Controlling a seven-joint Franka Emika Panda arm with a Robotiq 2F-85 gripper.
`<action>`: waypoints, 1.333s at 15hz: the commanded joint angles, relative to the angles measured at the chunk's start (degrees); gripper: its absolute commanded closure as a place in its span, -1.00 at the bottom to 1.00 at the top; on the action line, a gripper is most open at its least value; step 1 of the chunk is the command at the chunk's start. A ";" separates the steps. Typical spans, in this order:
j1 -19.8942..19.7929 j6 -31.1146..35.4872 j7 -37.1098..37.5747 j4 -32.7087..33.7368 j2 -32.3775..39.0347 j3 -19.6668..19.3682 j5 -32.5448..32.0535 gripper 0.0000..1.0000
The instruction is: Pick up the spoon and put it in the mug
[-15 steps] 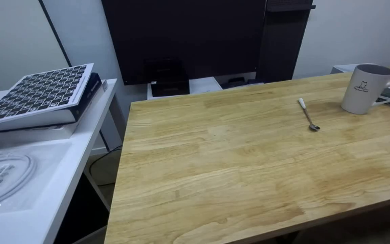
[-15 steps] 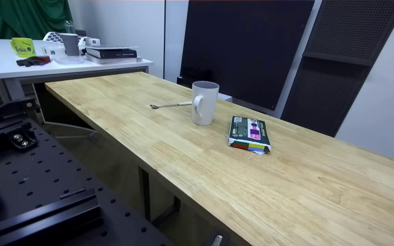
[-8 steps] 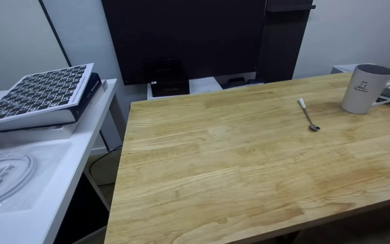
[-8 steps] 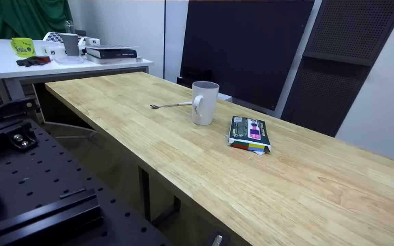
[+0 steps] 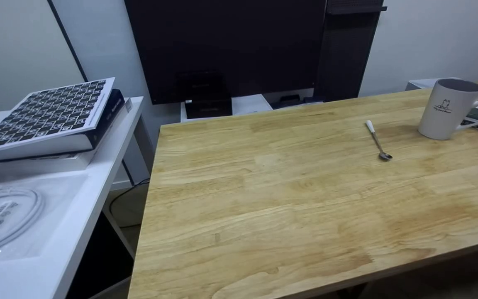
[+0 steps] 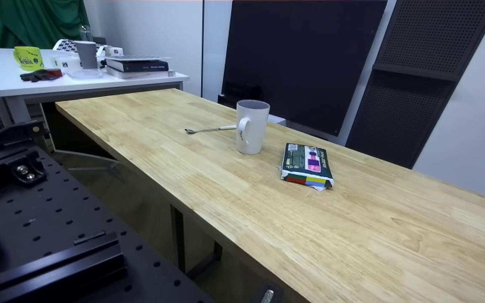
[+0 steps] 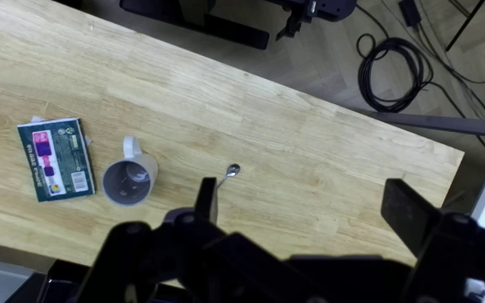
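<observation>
The fingers (image 7: 409, 214) are wide apart; get the spoon (image 7: 230, 173) between them, then lower slowly: height's hard to tell.

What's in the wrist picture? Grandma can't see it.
An open black claw hangs over a pale wooden table, partly hiding a slim silvery metal spoon. To the left, a grey-white cylindrical mug stands beside a flat green packet.
</observation>
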 commanded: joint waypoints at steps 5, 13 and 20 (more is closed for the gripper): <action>-3.34 10.65 5.68 1.60 4.51 -0.25 -5.11 -1.00; -4.47 31.55 14.65 1.42 14.39 -1.01 -7.20 -1.00; -2.65 38.27 26.49 0.98 22.10 -1.55 -10.23 -1.00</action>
